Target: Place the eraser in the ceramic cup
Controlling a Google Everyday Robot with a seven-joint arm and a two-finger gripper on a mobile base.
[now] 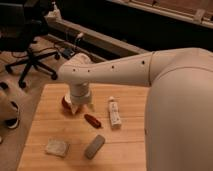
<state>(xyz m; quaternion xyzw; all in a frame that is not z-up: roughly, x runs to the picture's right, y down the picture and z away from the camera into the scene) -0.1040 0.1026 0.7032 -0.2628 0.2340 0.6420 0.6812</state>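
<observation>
Lying flat near the front edge of the table (44, 120), the eraser (94, 146) reads to us as a grey, matte oblong with rounded ends, set on a diagonal. Left of it, apart, we log a pale squarish pad (56, 147), rough like sponge. Just beyond the eraser lies a small glossy red oblong object (92, 120). Right of that is a white tube (115, 111), and we cannot read its markings. Farther back sits the ceramic cup (65, 103), red-brown and mostly hidden by the gripper (80, 106), which hangs directly over it. The claw is partly open. The tabletop is light wood in jointed strips. The smooth white arm (115, 70) crosses from the right. The room is dim, with a black office chair (29, 52) on castors at back left.
</observation>
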